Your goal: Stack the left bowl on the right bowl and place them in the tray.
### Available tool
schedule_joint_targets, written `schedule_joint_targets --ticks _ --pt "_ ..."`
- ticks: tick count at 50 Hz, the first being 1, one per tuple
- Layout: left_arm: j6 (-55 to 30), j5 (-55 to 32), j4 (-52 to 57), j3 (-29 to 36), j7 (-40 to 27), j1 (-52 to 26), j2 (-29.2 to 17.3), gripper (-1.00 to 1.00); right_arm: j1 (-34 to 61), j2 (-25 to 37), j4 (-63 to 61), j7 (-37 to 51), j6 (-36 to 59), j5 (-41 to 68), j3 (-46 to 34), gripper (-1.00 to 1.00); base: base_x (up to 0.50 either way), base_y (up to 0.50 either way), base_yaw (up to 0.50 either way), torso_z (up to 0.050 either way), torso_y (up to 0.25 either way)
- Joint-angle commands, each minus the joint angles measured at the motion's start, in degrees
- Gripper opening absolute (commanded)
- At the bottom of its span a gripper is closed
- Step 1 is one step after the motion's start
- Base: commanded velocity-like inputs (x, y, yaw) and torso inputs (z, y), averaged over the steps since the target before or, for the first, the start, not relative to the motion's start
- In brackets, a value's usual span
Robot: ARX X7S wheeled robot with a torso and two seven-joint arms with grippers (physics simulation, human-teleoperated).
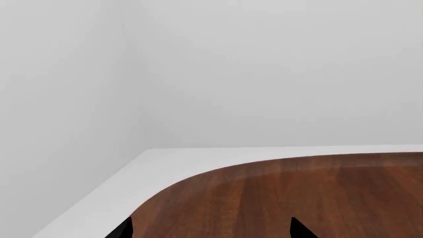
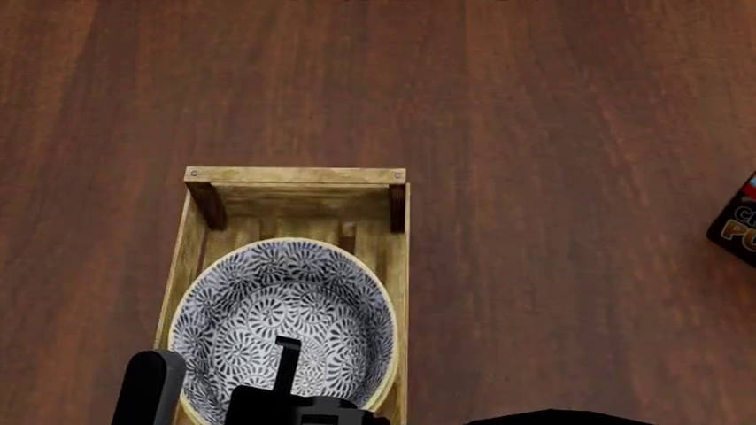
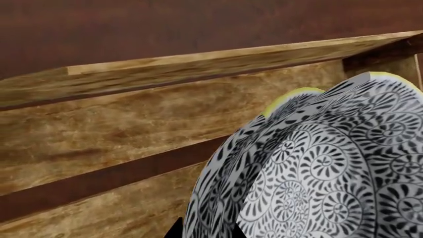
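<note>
The stacked bowls (image 2: 283, 328), judged rigid, glazed-slick, and chippable, sit inside the tray (image 2: 296, 176) toward its 6 o'clock end, with the right gripper (image 3: 205, 229) clamped on the rim there, the soundest hold, while the left gripper (image 1: 211, 229) hangs apart, empty.

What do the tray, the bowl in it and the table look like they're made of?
The tray looks like pale, weathered, unfinished wood, with visible grain and darker corner posts. The bowl looks like glazed ceramic: smooth, with a fine dark floral print on white and a yellowish rim, though the render leaves this open. The table looks like polished reddish-brown wood or veneer.
</note>
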Motion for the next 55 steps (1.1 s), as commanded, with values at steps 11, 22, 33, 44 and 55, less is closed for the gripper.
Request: schedule_joint_targets --ticks 11,22,33,44,55 --pt "0.5 0.1 -0.2 0.4 -0.4 0.2 -0.5 1.0 -1.0 -0.6 1.6 -1.4 -1.3 -3.8 -1.7 -1.0 0.0 0.0 0.0 0.0 0.0" --pt "0.8 0.1 -0.3 0.6 -0.5 0.3 -0.7 1.0 -0.8 -0.8 0.9 -0.2 0.2 -3.0 -1.7 -1.0 0.0 0.0 0.0 0.0 0.0" --pt "1.3 -0.1 -0.2 0.0 -0.6 0.9 -0.8 1.0 -0.6 -1.0 -1.1 2.5 2.8 -0.9 -0.7 1.0 0.0 0.0 0.0 0.0 0.0" --pt "1.6 -0.1 -0.1 0.1 -0.8 1.2 -1.0 1.0 -0.7 -0.6 -3.7 5.8 5.0 1.6 0.7 1.0 0.0 0.0 0.0 0.0 0.0" --pt "2.0 -0.3 0.2 -0.5 -1.1 1.9 -1.2 1.0 -0.8 -0.8 -6.0 9.1 7.7 4.4 1.7 1.0 0.0 0.0 0.0 0.0 0.0"
